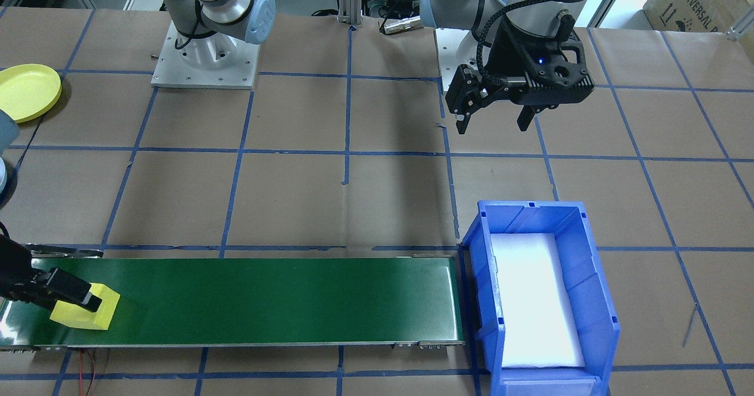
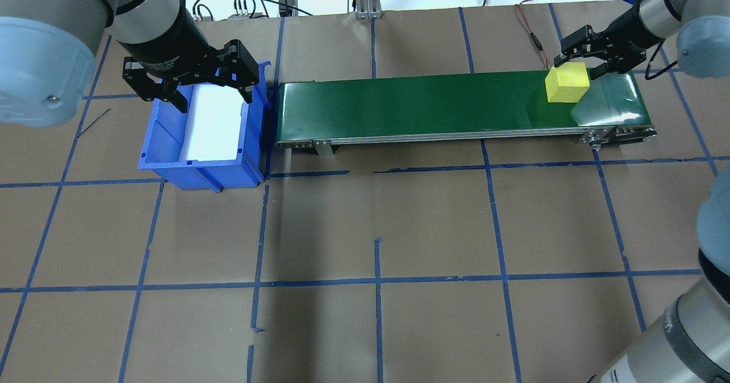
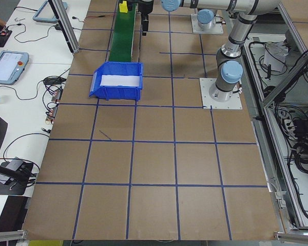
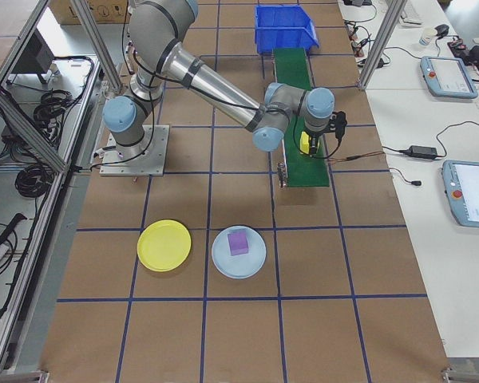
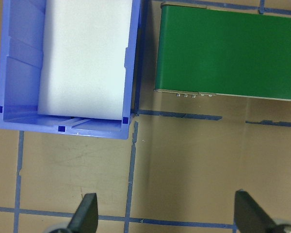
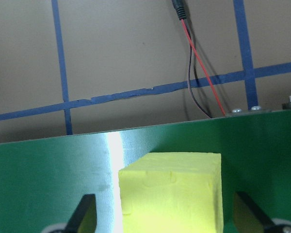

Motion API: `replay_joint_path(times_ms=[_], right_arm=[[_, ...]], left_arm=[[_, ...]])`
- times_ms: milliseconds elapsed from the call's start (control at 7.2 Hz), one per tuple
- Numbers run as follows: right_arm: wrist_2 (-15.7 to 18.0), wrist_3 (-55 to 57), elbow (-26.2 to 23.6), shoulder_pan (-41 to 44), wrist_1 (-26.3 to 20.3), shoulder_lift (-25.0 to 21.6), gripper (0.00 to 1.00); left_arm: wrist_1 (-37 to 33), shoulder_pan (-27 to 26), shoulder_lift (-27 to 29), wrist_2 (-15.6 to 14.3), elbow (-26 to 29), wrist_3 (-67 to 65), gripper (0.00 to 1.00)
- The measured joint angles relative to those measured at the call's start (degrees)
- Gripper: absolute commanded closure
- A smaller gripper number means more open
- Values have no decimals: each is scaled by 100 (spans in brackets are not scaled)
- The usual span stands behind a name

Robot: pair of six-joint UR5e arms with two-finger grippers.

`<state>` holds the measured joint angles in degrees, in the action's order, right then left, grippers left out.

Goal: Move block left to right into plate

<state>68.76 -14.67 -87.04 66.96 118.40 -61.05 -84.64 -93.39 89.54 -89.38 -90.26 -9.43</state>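
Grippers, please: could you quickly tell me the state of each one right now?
Left gripper: open, empty, hovering above the tiles beside the blue bin.
Right gripper: open, fingers on either side of the yellow block on the green belt, not yet closed.

"UNIVERSAL R" printed on cardboard box (image 1: pixel 701 1), cut off by frame edge

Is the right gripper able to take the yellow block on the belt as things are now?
Probably yes. The right gripper is at the yellow block on the green belt, open, one finger on each side, with the block between them in the wrist view.
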Motion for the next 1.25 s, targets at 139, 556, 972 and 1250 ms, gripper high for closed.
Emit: replay_joint_path(times_ms=[139, 556, 972, 1250], right_arm=[[189, -19, 17, 1, 95, 105, 31], [1094, -351, 25, -4, 240, 99, 57], [2173, -918, -230, -214, -1, -521, 59], [2415, -2222, -826, -1302, -232, -1226, 59]], left_arm=[[0, 1, 2, 0, 0, -2, 0], [0, -3, 2, 6, 0, -2, 0], [0, -4, 2, 7, 5, 2, 0], [0, -4, 2, 1, 8, 2, 0]])
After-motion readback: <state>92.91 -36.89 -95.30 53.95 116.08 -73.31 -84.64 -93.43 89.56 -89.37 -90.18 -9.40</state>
